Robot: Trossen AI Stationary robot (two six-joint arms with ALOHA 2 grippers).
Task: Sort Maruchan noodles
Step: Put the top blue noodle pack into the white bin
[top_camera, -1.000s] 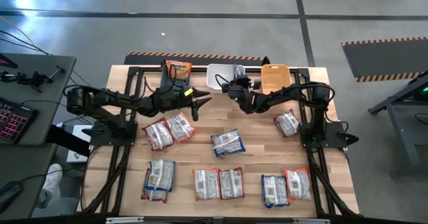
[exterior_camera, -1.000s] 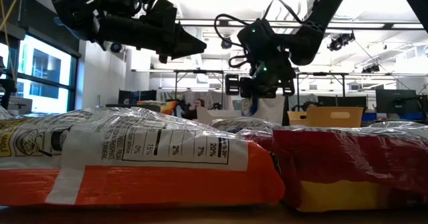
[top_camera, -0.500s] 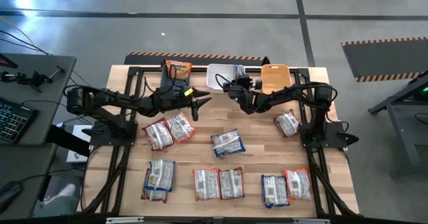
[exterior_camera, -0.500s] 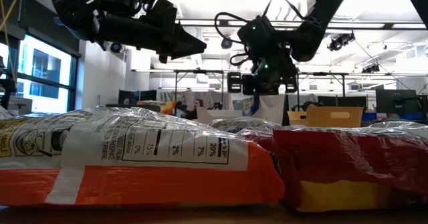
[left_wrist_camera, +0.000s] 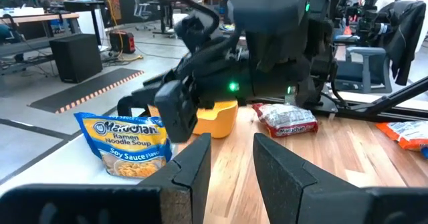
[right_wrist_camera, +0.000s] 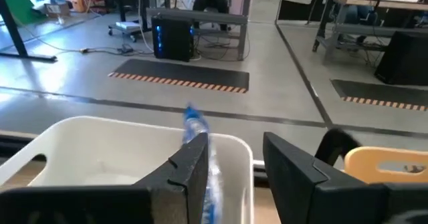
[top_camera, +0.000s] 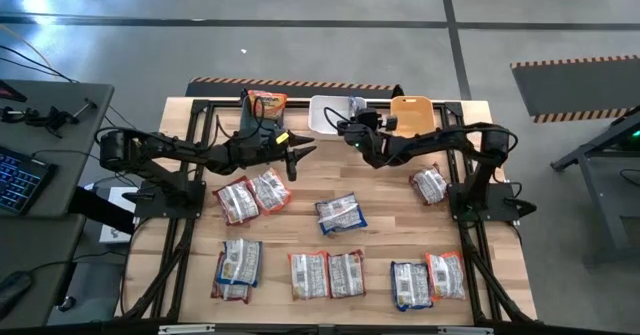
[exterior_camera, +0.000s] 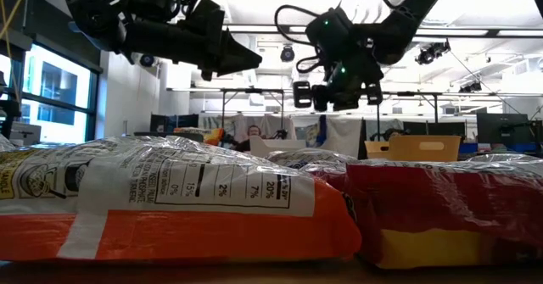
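Several Maruchan packets lie flat on the wooden table (top_camera: 380, 190), among them a pair (top_camera: 254, 195), one in the middle (top_camera: 340, 213) and one at the right (top_camera: 430, 185). A blue packet (left_wrist_camera: 124, 144) stands on edge in the white bin (top_camera: 328, 115), also seen as a blue packet edge (right_wrist_camera: 199, 140) in the right wrist view. My right gripper (top_camera: 352, 127) hovers open just above the bin's near side. My left gripper (top_camera: 300, 155) hangs open in the air to the left, over bare table.
A teal bin (top_camera: 252, 117) holding an orange packet (top_camera: 266, 103) and an orange bin (top_camera: 412, 115) flank the white bin at the far edge. More packets line the near edge (top_camera: 328, 274), (top_camera: 428, 280), (top_camera: 238, 265). Bare wood lies between the grippers and the middle packet.
My right gripper has risen a little and moved slightly toward the far edge, over the white bin, staying open. The blue packet has stayed in the bin.
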